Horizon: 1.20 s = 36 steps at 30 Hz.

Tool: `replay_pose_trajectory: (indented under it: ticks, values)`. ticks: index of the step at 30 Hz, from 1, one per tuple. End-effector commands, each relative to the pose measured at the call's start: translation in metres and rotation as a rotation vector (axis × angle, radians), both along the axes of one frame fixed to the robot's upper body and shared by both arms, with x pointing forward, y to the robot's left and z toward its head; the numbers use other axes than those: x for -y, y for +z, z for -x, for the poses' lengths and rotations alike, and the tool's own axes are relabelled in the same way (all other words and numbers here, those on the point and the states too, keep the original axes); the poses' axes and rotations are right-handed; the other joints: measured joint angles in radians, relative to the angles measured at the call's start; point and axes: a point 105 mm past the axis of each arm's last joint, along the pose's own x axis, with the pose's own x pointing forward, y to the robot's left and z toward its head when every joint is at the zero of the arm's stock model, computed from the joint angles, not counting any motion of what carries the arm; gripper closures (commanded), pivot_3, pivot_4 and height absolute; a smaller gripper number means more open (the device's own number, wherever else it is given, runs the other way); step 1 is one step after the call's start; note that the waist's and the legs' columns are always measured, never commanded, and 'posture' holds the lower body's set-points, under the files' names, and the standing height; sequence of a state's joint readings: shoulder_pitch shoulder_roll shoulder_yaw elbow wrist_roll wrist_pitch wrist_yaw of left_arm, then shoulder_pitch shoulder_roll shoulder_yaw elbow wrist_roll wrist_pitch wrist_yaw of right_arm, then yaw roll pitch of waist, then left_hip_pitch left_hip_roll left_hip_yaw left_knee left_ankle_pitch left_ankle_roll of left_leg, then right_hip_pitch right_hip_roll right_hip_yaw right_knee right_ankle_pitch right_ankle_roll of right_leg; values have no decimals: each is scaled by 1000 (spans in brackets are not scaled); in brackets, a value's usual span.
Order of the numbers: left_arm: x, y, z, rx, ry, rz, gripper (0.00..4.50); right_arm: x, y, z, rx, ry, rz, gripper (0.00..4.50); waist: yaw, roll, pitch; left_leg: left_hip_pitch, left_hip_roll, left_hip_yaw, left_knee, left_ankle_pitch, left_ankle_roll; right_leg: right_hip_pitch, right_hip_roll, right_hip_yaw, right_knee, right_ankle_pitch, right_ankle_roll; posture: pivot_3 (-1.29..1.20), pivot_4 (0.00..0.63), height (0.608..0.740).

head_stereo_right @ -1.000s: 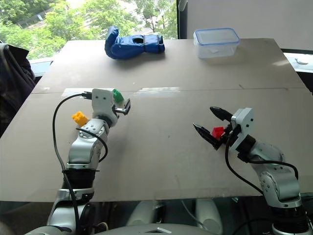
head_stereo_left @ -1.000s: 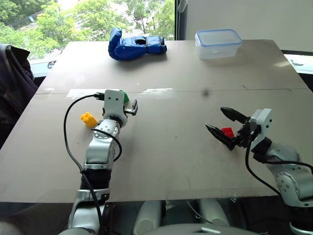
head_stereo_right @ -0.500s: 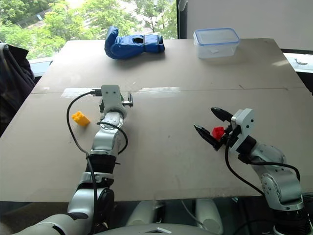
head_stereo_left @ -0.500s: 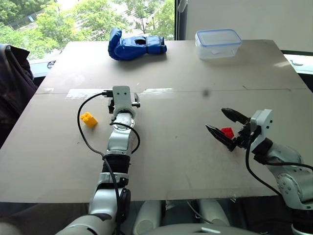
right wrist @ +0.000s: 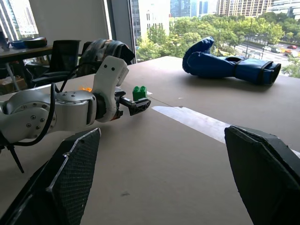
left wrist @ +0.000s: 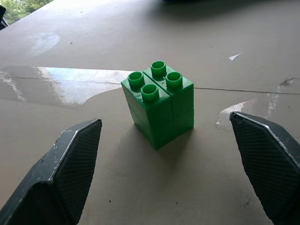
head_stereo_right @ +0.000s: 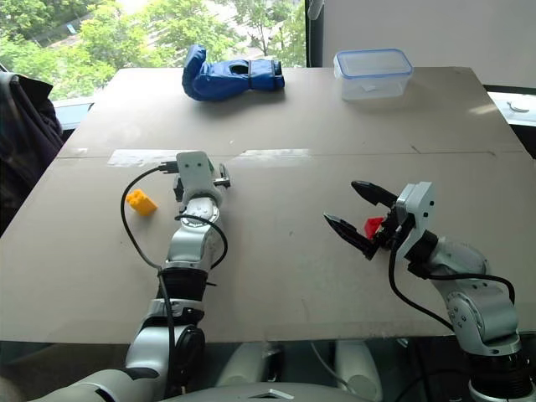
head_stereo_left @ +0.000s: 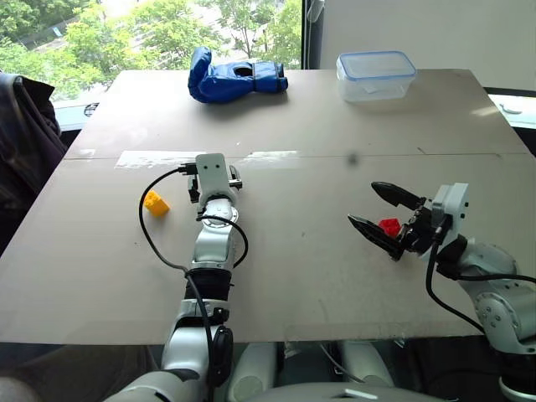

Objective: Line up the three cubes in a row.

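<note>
The left gripper (left wrist: 164,154) stood wide open and held nothing; its two black fingers (left wrist: 70,173) flanked bare table, level with the surface. Just ahead of the fingertips at twelve o'clock, untouched, sat the green cube (left wrist: 158,102), upright with four studs on top, beside a glossy tape strip (left wrist: 61,82) running across the board. From the head camera this gripper lay at about ten o'clock from the table's centre, with the yellow-orange cube (head_stereo_left: 155,203) near it at nine o'clock, apart from the arm.

The right gripper (head_stereo_left: 383,211) was also spread wide, gripping nothing. In the head views the red cube (head_stereo_left: 389,226) appeared between its fingers, near the base of the jaws; whether any finger touched it could not be told. This gripper sat at roughly four o'clock from the table's centre, well apart from the left one.

Farther out on the table (head_stereo_left: 293,276), a blue boxing glove (head_stereo_left: 236,76) lay at eleven o'clock by the far edge, and a clear lidded container (head_stereo_left: 376,74) at one o'clock.
</note>
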State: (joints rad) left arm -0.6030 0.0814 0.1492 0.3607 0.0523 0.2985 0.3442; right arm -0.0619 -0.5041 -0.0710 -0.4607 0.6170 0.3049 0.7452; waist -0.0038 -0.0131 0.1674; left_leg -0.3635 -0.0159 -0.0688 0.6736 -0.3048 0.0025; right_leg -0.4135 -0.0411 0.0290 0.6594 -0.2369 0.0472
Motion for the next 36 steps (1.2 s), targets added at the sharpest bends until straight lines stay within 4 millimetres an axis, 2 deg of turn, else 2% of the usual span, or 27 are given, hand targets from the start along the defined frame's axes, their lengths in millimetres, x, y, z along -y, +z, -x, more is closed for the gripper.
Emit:
replay_pose_trajectory:
  ticks: [1,9,12,13,14,17,18,26,28,31,34,36]
  values:
    - [-12,7,-6,35,78,29,0,-3,8,3,35,28,-5,145,-1,0,0,0,0,0,0,0,0,0,0,0,0,0,0,0,150,740]
    - [-23,-1,-17,23,121,70,0,-2,5,3,35,18,-2,145,-3,0,0,0,-1,0,0,0,0,0,0,0,0,0,0,0,150,740]
    - [-22,-2,-19,28,108,72,765,-3,5,3,36,14,-3,0,-3,-1,0,0,-1,0,0,0,0,0,0,0,0,0,0,0,150,740]
    - [-23,-2,-20,29,109,74,1131,-3,4,3,36,13,-3,0,-3,-1,0,0,0,0,0,0,0,0,0,0,0,0,0,0,150,740]
    - [-23,-2,-20,29,109,74,1718,-3,4,3,37,12,-2,0,-3,-1,0,0,-1,0,0,0,0,0,0,0,0,0,0,0,150,740]
    - [-28,-4,-20,29,119,75,3114,-2,3,3,38,8,0,0,-4,-1,0,0,-1,0,0,0,-1,0,0,0,1,0,0,0,150,740]
    - [-28,-5,-20,28,119,75,3272,-1,3,3,38,7,1,0,-4,-1,0,0,-1,0,0,0,-1,0,0,0,1,0,0,0,150,740]
    - [-25,-6,-15,37,-57,69,3260,1,2,4,37,8,6,0,-8,0,0,1,0,0,0,1,-1,0,0,0,1,0,0,0,150,740]
    - [-10,0,-11,74,-212,64,3260,3,2,6,36,9,8,0,-9,0,0,0,0,0,0,1,-1,0,0,0,1,0,0,0,150,740]
    - [35,5,10,90,-636,3,3260,12,-1,9,35,18,31,0,-9,0,0,0,1,0,0,1,-1,0,0,0,1,0,0,0,150,740]
    - [71,-3,38,11,-980,8,3260,20,-6,11,28,29,59,0,-3,0,0,0,1,-1,0,1,-1,0,-1,-1,0,0,0,0,150,740]
    - [93,-12,62,-55,-1227,-53,3260,28,-11,12,13,34,77,0,-5,0,0,0,1,-1,1,1,-1,1,-1,-2,0,0,0,0,150,740]
